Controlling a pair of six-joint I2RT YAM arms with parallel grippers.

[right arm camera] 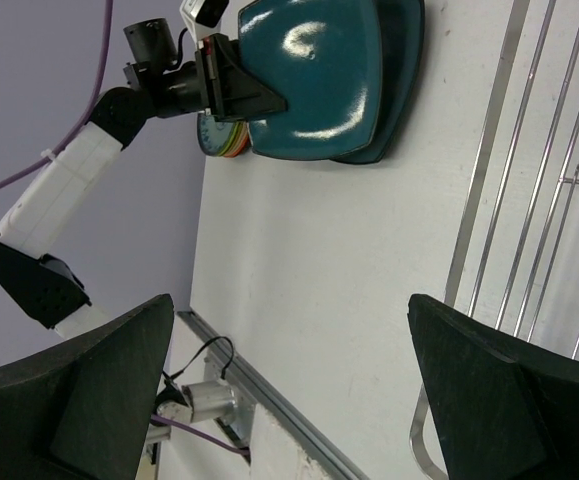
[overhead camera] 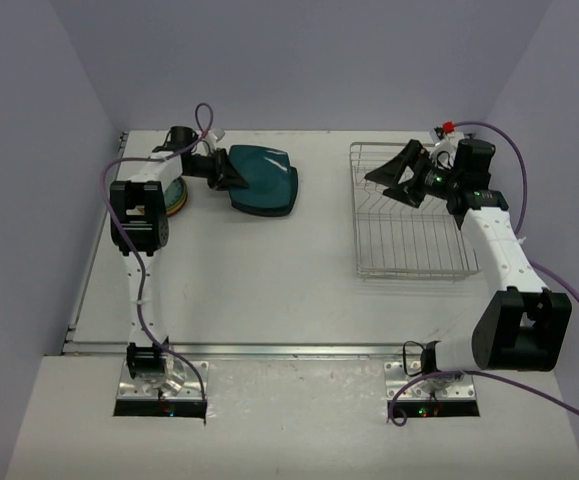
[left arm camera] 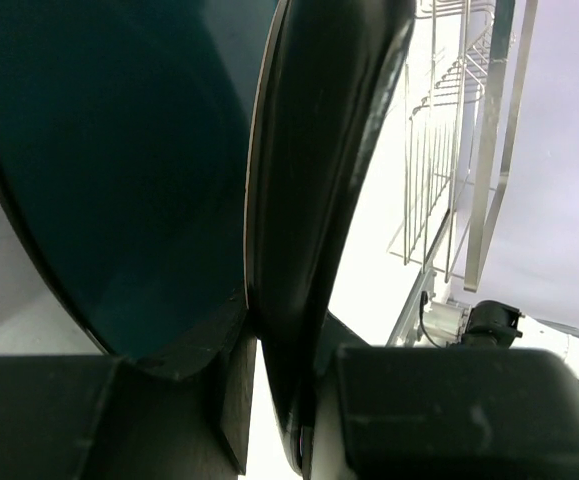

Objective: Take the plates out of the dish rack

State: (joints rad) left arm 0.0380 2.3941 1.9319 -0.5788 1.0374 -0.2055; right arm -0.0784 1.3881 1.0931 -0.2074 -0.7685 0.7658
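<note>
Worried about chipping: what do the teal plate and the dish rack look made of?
The teal plate: glossy glazed ceramic, possibly melamine, given its bright highlights. The dish rack: thin shiny silver wire, likely chromed or stainless steel.

A: What else do I have on screen?
B: I see a white table [overhead camera: 269, 290], a metal strip [overhead camera: 289, 350] along its near edge, and lilac walls [overhead camera: 299, 60] rising behind and beside it.

The top external camera is looking down over the whole surface [overhead camera: 269, 280] from above its near edge. The left wrist camera is sitting tight against the dark-teal plate [left arm camera: 99, 150], facing the dish rack [left arm camera: 488, 150]. The right wrist camera is facing back from farther off, sharing both.
</note>
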